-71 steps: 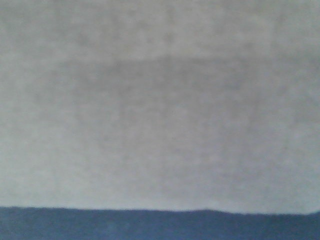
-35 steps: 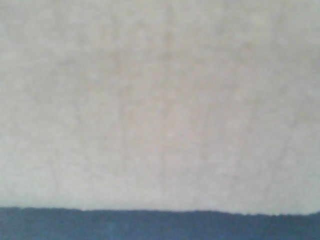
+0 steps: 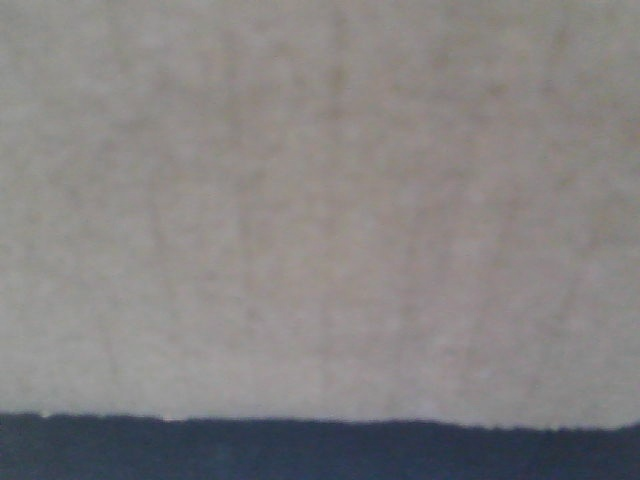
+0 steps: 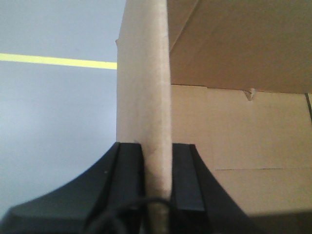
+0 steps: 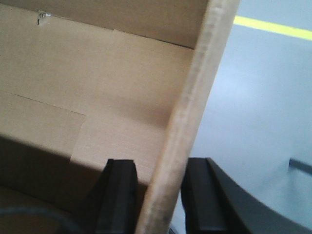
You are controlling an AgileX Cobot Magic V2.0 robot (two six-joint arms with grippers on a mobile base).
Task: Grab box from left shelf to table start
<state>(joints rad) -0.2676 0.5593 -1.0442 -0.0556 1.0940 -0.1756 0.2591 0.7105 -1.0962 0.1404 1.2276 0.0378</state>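
The brown cardboard box [image 3: 320,200] fills almost the whole front view, very close and blurred. In the left wrist view my left gripper [image 4: 157,146] is shut on the box's upright side wall [image 4: 144,73], one black finger on each face, with the box's inside [image 4: 234,126] to the right. In the right wrist view my right gripper [image 5: 160,163] is shut on the opposite wall [image 5: 195,97], which runs tilted between the fingers; the box's inside [image 5: 97,87] is to the left. The shelf and the table are out of view.
A grey floor [image 4: 48,126] with a yellow line [image 4: 53,60] lies beyond the box on the left side, and the same floor [image 5: 253,97] and yellow line [image 5: 273,27] on the right side. A dark blue band [image 3: 320,450] runs under the box in the front view.
The box face still fills the front view and the dark band under it stays in place. Its tint has turned from grey to browner. No clear motion shows.
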